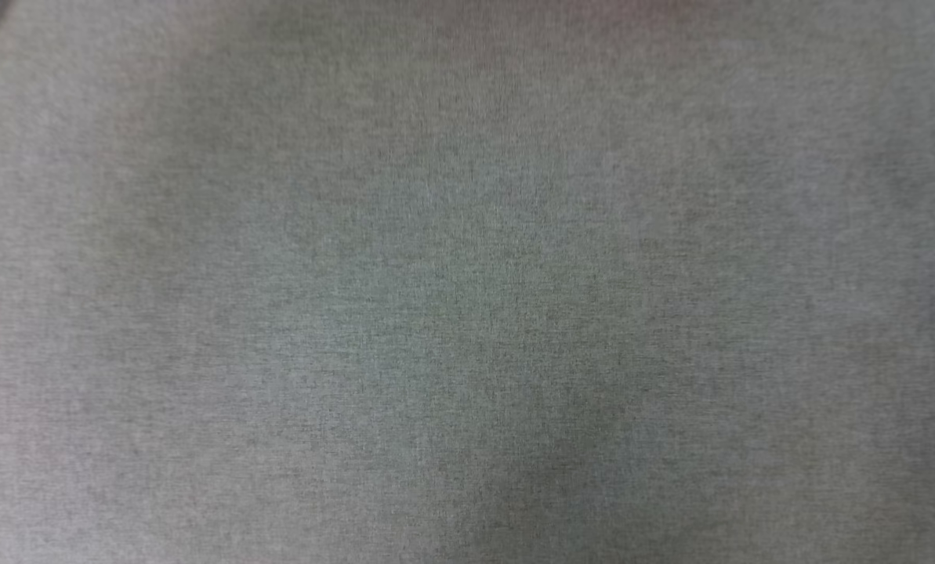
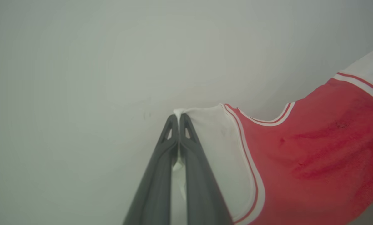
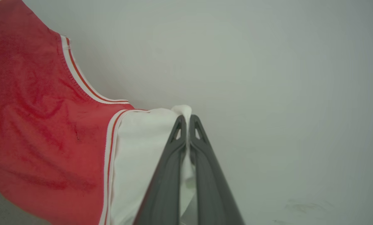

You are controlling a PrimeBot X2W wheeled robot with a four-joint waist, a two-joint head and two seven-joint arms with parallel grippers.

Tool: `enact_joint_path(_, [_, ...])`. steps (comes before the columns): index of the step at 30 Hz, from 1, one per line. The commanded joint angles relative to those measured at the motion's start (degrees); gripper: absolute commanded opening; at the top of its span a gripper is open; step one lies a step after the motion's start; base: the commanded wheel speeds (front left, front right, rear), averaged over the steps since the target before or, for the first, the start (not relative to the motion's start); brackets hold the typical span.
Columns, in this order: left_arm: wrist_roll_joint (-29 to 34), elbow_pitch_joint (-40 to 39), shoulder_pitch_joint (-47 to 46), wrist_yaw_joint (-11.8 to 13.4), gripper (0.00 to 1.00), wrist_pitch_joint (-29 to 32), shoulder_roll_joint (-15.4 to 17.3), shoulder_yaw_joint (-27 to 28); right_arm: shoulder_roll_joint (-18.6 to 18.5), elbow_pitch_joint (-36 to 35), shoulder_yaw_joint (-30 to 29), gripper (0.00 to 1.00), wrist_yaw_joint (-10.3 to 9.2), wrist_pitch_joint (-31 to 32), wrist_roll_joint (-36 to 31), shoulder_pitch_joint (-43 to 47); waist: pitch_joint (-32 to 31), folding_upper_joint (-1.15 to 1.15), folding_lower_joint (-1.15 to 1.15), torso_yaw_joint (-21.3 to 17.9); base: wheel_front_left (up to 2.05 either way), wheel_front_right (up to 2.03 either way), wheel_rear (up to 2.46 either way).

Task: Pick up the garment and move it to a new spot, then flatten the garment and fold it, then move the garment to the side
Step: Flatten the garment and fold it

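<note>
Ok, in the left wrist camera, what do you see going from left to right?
Bare pale surface → left hand, shut on the sleeve tip → white sleeve → striped trim → red body of the garment → second white sleeve.

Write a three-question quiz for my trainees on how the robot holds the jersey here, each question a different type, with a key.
1. True or false: the left gripper is shut on a white sleeve of the garment.
2. The right gripper pinches: A the red body, B a white sleeve, C the neckline.
3. Fill in: the trim beside the sleeve is striped red and ____.
Key: 1 true; 2 B; 3 white.
</note>
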Motion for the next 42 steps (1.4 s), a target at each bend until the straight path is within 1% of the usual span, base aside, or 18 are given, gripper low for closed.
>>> enact_joint_path(1, [-0.6, 0.3, 3.0, -0.1, 0.00, -1.1, 0.3, -0.6, 0.6, 1.0, 0.8, 0.00, -0.08, -1.1, 0.9, 2.7, -1.4, 0.00, -0.01, -0.1, 0.00, 0.00, 0.00])
enact_joint_path(7, [-3.9, -1.1, 17.1, -0.2, 0.00, -4.6, 2.2, -3.1, 2.2, 2.6, 5.0, 0.00, -0.08, -5.5, 6.0, 15.0, -5.5, 0.00, -0.01, -0.1, 0.00, 0.00, 0.00])
enact_joint_path(11, [-6.2, -3.6, 27.0, -0.1, 0.00, -6.8, 4.0, -3.5, 1.4, 1.4, 8.7, 0.00, -0.08, -6.9, 8.9, 23.9, -8.5, 0.00, -0.01, -0.2, 0.00, 0.00, 0.00])
enact_joint_path(15, [-8.5, -8.5, 38.3, 1.4, 0.00, -8.1, 7.4, -3.8, -0.1, -0.7, 11.6, 0.00, -0.08, -8.6, 11.9, 31.7, -11.7, 0.00, -0.01, -0.5, 0.00, 0.00, 0.00])
enact_joint_path(18, [-10.9, -13.6, 46.8, 3.8, 0.00, -8.7, 10.5, -3.4, -1.8, -3.2, 13.2, 0.00, -0.08, -9.6, 14.0, 36.9, -14.2, 0.00, -0.01, -0.8, 0.00, 0.00, 0.00])
enact_joint_path(23, [-15.8, -23.5, 60.9, 8.7, 0.00, -9.1, 15.8, -2.8, -6.2, -8.2, 13.9, 0.00, -0.08, -10.3, 16.7, 46.4, -18.3, 0.00, -0.01, -0.9, 0.00, 0.00, 0.00])
enact_joint_path(26, [-17.9, -28.2, 67.9, 12.5, 0.00, -9.1, 18.4, -2.9, -9.2, -11.5, 13.4, 0.00, -0.08, -9.9, 18.0, 52.5, -20.3, 0.00, -0.01, -0.7, 0.00, 0.00, 0.00])
enact_joint_path(29, [-19.7, -32.2, 73.9, 15.4, 0.00, -9.1, 20.0, -3.8, -11.8, -14.8, 12.3, 0.00, -0.08, -8.9, 19.2, 58.8, -21.9, 0.00, -0.01, -0.6, 0.00, 0.00, 0.00])
enact_joint_path(32, [-20.9, -34.8, 79.3, 18.2, 0.00, -9.1, 21.7, -4.9, -13.6, -17.7, 10.0, 0.00, -0.07, -8.2, 19.9, 65.6, -23.6, 0.00, -0.01, -0.6, 0.00, 0.00, 0.00])
enact_joint_path(34, [-22.6, -36.3, 82.9, 19.9, 0.00, -9.3, 22.4, -4.5, -14.4, -19.4, 8.3, 0.00, -0.08, -7.6, 19.8, 69.9, -24.5, 0.00, -0.01, -0.8, 0.00, 0.00, 0.00])
enact_joint_path(39, [-25.2, -40.2, 91.0, 22.7, 0.00, -9.6, 24.2, -3.9, -15.5, -22.7, 2.7, 0.00, -0.08, -5.9, 20.0, 81.8, -26.5, 0.00, -0.01, -0.7, 0.00, 0.00, 0.00])
enact_joint_path(42, [-25.8, -42.0, 94.5, 23.9, 0.00, -9.7, 25.0, -3.5, -15.8, -24.7, -0.5, 0.00, -0.08, -3.9, 19.4, 88.3, -27.0, 0.00, -0.01, -0.4, 0.00, 0.00, 0.00])
